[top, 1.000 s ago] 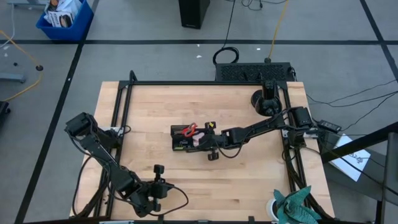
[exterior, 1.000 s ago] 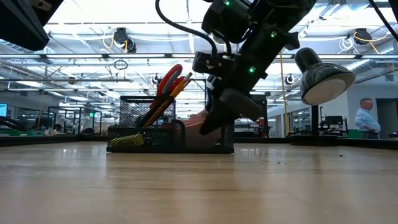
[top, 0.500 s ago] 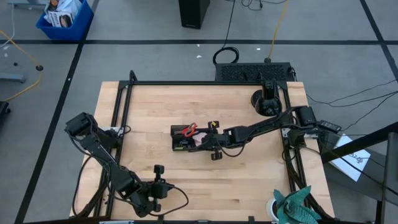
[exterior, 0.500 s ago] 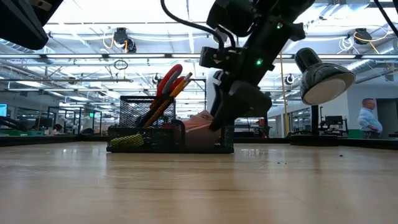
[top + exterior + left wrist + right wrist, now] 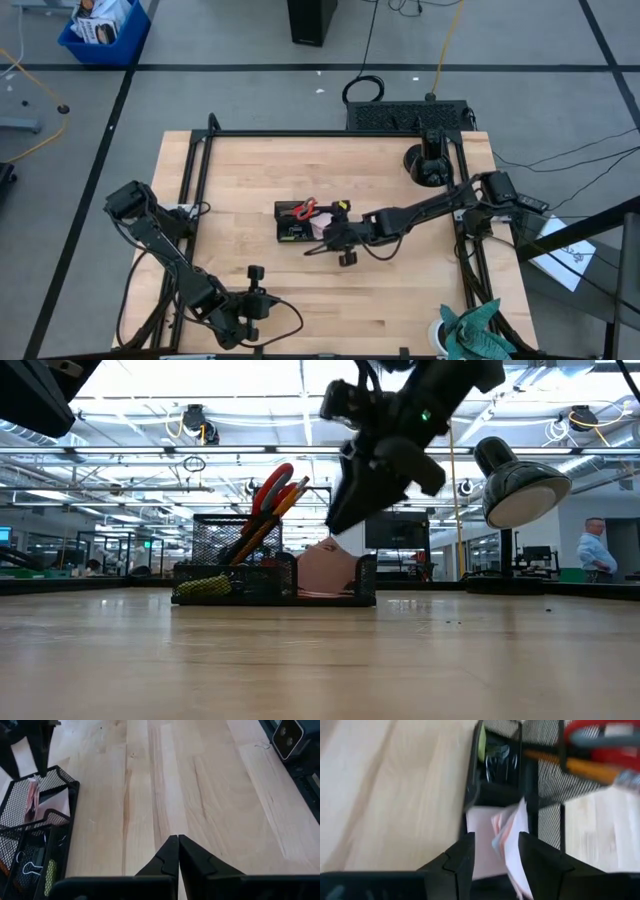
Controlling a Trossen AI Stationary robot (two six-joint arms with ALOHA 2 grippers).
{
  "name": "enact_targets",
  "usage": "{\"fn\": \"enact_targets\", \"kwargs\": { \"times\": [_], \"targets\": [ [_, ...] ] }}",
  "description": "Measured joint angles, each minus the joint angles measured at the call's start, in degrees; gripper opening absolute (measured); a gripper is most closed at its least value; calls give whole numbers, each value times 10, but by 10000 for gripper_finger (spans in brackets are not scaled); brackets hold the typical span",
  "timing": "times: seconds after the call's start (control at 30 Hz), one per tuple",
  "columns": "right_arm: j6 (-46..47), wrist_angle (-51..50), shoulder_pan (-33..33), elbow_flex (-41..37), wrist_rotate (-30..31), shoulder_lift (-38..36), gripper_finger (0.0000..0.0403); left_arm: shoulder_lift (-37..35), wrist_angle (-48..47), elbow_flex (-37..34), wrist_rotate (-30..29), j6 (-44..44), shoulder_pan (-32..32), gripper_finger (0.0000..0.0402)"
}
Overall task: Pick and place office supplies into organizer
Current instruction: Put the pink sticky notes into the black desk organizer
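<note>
Two open fingers of right claw (image 5: pixel 492 855) above organizer (image 5: pixel 540 785).

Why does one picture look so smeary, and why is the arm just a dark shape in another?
Right wrist view: smeared, the scissors and pencil streaked, the pink sticky-note pad soft between the right pincer fingers. Low view: bright ceiling lights behind leave the arm and organizer nearly silhouetted. Left wrist view: sharp, the left pincer shut over bare wood. High view: evenly lit.
</note>
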Motion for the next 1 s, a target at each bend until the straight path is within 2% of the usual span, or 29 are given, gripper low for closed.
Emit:
{"fn": "enact_targets", "kwargs": {
  "times": [0.17, 0.27, 0.37, 0.47, 0.57, 0.77, 1.0],
  "targets": [
    [-2, 23, 0, 3, 7, -1, 143, 0, 3, 0, 0, -5, 0, 27],
    [9, 27, -3, 3, 36, -1, 129, 0, 3, 0, 0, -11, 0, 26],
    [18, 26, -11, 3, 38, 0, 101, 0, 3, 0, 0, -13, -2, 17],
    [19, 27, -19, 3, 48, 0, 54, 0, 3, 0, 0, -12, -2, 6],
    [17, 27, -27, 1, 23, 4, 10, 0, 3, 0, 0, -10, -2, 4],
    [19, 28, -36, 1, -23, 33, 8, 0, 3, 0, 0, -10, -2, 26],
    [20, 35, -37, 0, -80, 50, 2, 0, 7, 0, 0, -10, -2, 30]
  ]
}}
